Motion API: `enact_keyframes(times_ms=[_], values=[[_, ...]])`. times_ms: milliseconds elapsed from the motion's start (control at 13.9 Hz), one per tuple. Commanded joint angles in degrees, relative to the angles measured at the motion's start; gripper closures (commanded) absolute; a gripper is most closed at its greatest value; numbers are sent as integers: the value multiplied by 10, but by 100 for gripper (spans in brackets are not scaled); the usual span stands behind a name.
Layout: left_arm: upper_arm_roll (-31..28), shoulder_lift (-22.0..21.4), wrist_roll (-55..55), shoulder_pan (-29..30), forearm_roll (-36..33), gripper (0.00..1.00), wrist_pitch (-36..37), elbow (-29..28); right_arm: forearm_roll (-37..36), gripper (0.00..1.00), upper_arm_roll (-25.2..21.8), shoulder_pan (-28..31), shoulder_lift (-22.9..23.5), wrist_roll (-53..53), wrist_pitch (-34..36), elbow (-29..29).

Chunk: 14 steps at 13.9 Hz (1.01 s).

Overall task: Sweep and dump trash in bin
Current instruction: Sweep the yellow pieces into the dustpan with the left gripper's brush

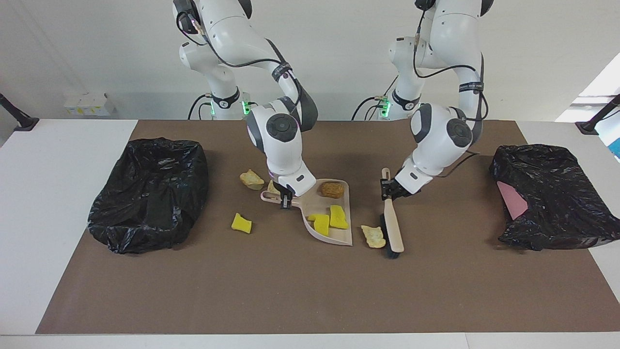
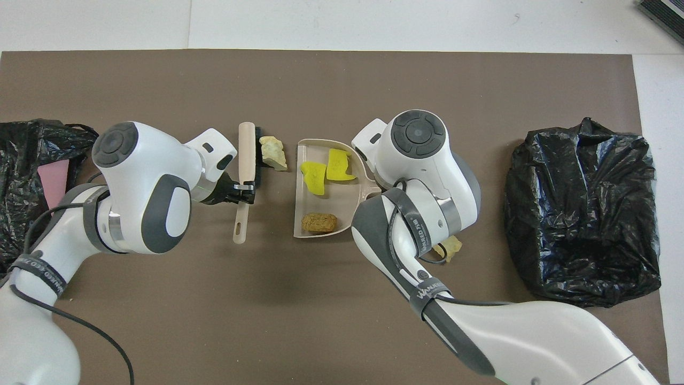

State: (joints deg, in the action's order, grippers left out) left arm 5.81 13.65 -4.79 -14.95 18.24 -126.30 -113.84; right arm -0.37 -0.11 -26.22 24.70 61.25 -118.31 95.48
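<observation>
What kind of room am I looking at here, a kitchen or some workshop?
Most likely a robotics test lab, not a kitchen. Two white robot arms stand at a table covered with a brown mat, sweeping staged scraps with a brush into a dustpan, and black bag-lined bins sit at both ends.

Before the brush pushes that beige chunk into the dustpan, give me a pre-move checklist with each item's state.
1. Left gripper shut on brush handle: ok.
2. Right gripper shut on dustpan handle: ok.
3. Beige chunk lies between the bristles and the dustpan's open edge: ok.
4. Dustpan edge flat on the mat: cannot tell.
5. Two yellow sponge bits and brown lump inside the dustpan: ok.
6. All trash collected: not ok; yellow bit and bread chunk lie outside.
</observation>
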Motion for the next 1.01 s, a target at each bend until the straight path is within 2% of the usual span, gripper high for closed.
enact_keyframes(times_ms=[0,288,576,649,937], values=[[-1,-8,7,-52,22,100,2,-5,7,100,3,-1,-22,-22,-10,28],[3,-14,7,-57,85,100,19,1,6,100,2,-1,-25,-25,-10,33],[-5,-38,-18,-16,76,100,46,2,6,100,3,-1,-25,-25,-10,33],[-11,-47,-44,-9,66,100,58,2,6,100,3,-1,-25,-25,-10,33],[-8,-83,-165,-17,-69,100,93,-10,6,100,3,5,-25,-18,-10,32]])
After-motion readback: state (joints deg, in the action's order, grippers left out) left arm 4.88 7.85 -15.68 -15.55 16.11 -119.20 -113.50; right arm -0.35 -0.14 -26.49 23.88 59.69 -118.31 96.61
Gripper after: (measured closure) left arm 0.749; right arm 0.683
